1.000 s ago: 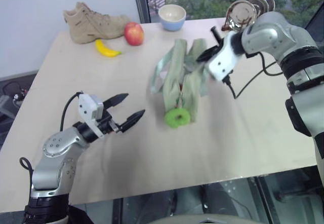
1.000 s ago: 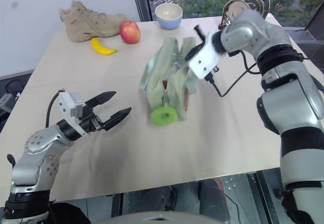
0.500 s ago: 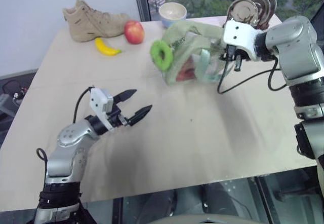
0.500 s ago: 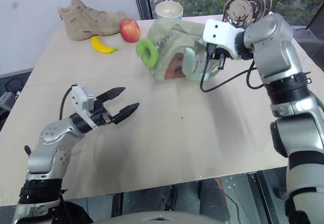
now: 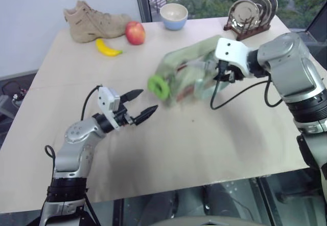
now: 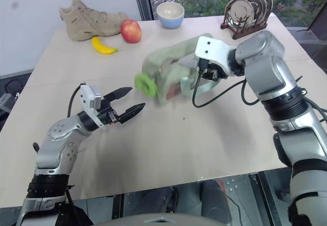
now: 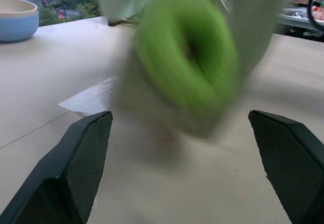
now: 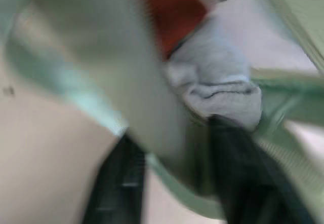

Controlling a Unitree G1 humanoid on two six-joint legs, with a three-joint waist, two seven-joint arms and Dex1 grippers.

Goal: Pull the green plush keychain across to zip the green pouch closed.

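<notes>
One pale sage-green pouch [image 5: 191,72], blurred above mid-table at the right gripper [image 5: 220,77] whose jaw state cannot be told, bearing one lime fuzzy ring keychain [image 5: 159,87] facing the spread-jawed left gripper [image 5: 139,106].

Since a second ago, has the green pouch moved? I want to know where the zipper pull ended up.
Yes. The green pouch has turned, swinging the green plush keychain toward the left tool, slightly nearer the plate rack.
</notes>
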